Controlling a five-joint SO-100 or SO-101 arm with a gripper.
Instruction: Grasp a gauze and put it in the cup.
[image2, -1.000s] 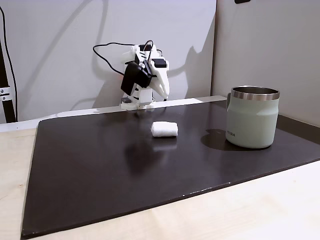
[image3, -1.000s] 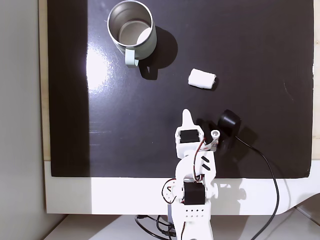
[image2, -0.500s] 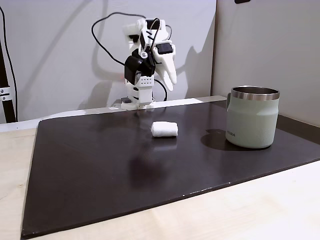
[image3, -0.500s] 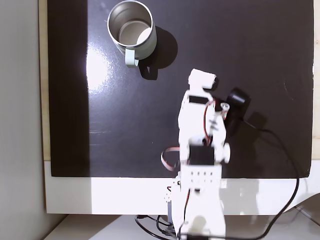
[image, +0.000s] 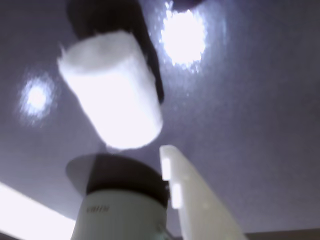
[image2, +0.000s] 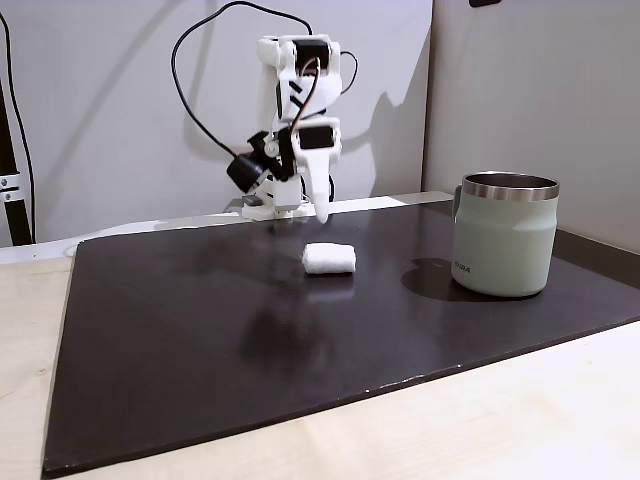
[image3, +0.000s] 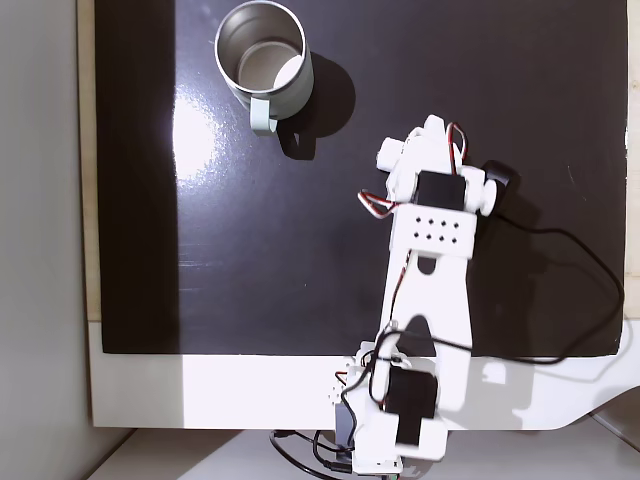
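The gauze (image2: 329, 258) is a small white fuzzy roll lying on the black mat (image2: 200, 330). In the wrist view the gauze (image: 112, 95) looks large and blurred, and one white finger (image: 192, 200) pokes in from below beside it. My gripper (image2: 321, 210) points down, raised above the mat just over and behind the gauze, with its jaws wide open and nothing in them. From above, the arm (image3: 430, 230) covers most of the gauze (image3: 388, 155). The sage-green cup (image2: 504, 235) stands upright and apart at the right, and its steel inside (image3: 260, 60) holds nothing.
The mat lies on a pale wooden table (image2: 520, 420). The arm's base (image3: 385, 420) sits off the mat's edge, and a black cable (image3: 590, 280) loops beside the arm. A grey wall (image2: 120, 100) stands behind.
The arm has unfolded from its tucked pose, risen and reached out over the mat. The gripper now points down over the gauze. Gauze and cup have not moved.
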